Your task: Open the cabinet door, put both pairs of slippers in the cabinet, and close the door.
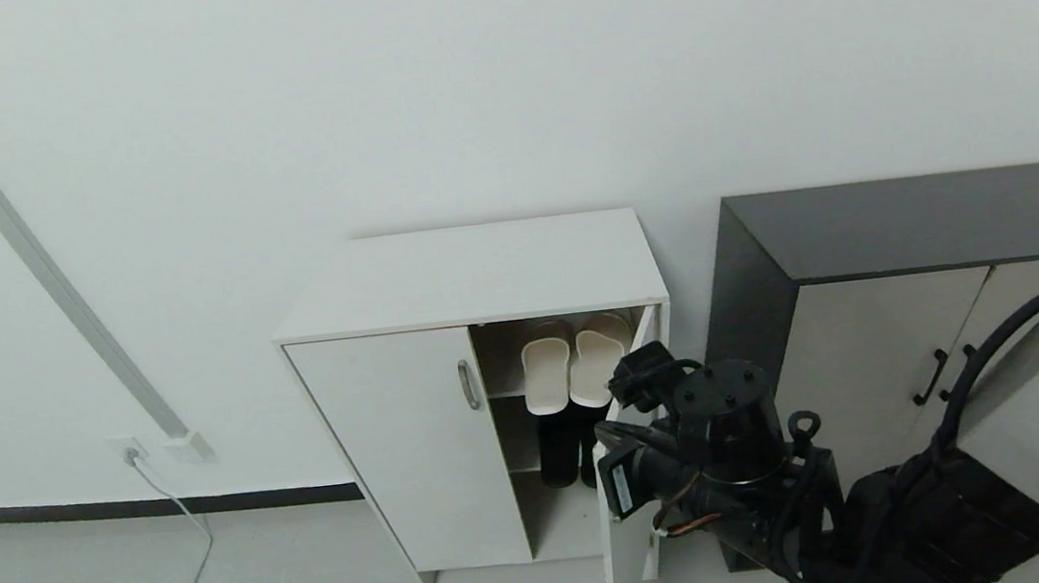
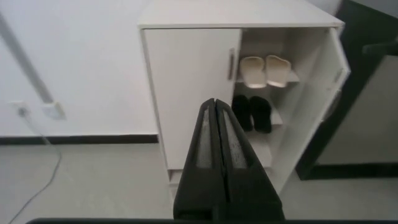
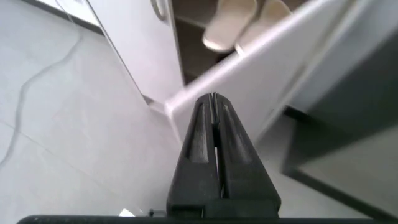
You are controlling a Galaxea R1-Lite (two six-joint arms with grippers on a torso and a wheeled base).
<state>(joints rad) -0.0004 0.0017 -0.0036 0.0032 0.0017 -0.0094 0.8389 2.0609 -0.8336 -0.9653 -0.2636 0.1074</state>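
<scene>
One white pair (image 1: pixel 547 373), one seemingly black pair (image 1: pixel 556 452) shelved; left gripper (image 2: pixel 216 104), right gripper (image 3: pixel 213 98) fingers together.

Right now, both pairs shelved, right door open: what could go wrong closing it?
1. The white slippers seem to overhang the front edge of their shelf; the open door may catch them as it swings shut.
2. The right gripper, fingers shut, sits by the door's thin edge; a push there could slip off.

The right arm (image 1: pixel 741 471) at the lower right of the head view is black, with a round cap (image 1: pixel 743 382), small screws (image 1: pixel 730 399) and thick black cables (image 1: pixel 997 328). The left gripper (image 2: pixel 216 102) and right gripper (image 3: pixel 213 96) are black wedges.
</scene>
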